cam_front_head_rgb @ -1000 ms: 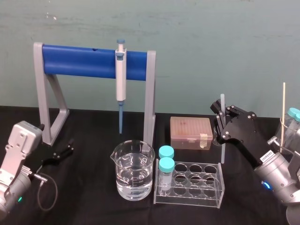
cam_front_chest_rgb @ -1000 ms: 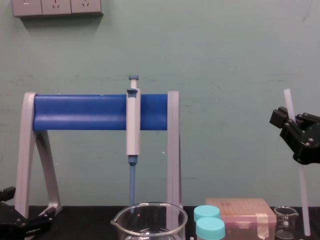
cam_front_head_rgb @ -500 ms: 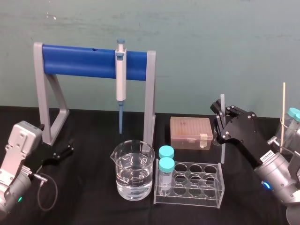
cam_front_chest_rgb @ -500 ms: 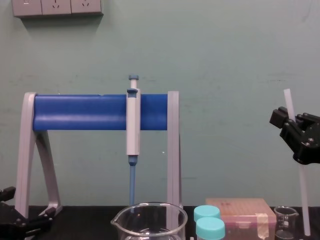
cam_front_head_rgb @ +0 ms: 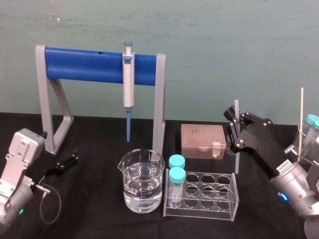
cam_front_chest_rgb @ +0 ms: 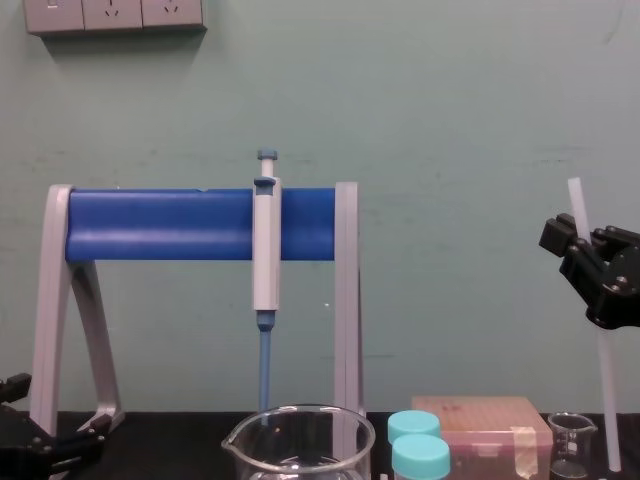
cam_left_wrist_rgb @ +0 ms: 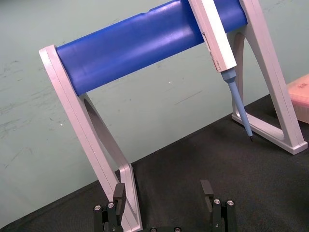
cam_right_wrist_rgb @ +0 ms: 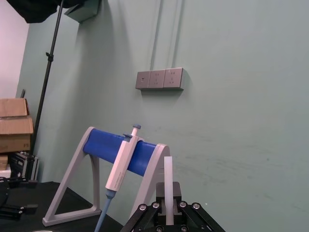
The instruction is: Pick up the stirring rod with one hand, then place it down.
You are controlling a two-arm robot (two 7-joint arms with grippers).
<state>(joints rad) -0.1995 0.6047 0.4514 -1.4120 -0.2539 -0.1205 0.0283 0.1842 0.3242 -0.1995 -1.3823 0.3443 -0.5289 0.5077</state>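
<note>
One stirring rod [cam_front_head_rgb: 237, 160], partly hidden by your right gripper [cam_front_head_rgb: 236, 120] clamping it, stood upright beside the tip box [cam_front_head_rgb: 203, 141]; left gripper [cam_left_wrist_rgb: 163, 189] gaped, well left of it.

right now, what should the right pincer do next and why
Probably ease the right pincer down a little: it is shut on the upright stirring rod, whose lower end looks close to the black table beside the small beaker. The left pincer rests open near the pipette stand.

I am gripping a translucent white stirring rod [cam_front_head_rgb: 237, 162] in my black right gripper [cam_front_head_rgb: 235, 122]; a grey-legged, blue-barred stand [cam_front_head_rgb: 84, 64] is carrying a grey-white, blue-tipped pipette [cam_front_head_rgb: 128, 84]; teal caps [cam_front_head_rgb: 176, 174] are showing against the black desk [cam_front_head_rgb: 99, 149].
</note>
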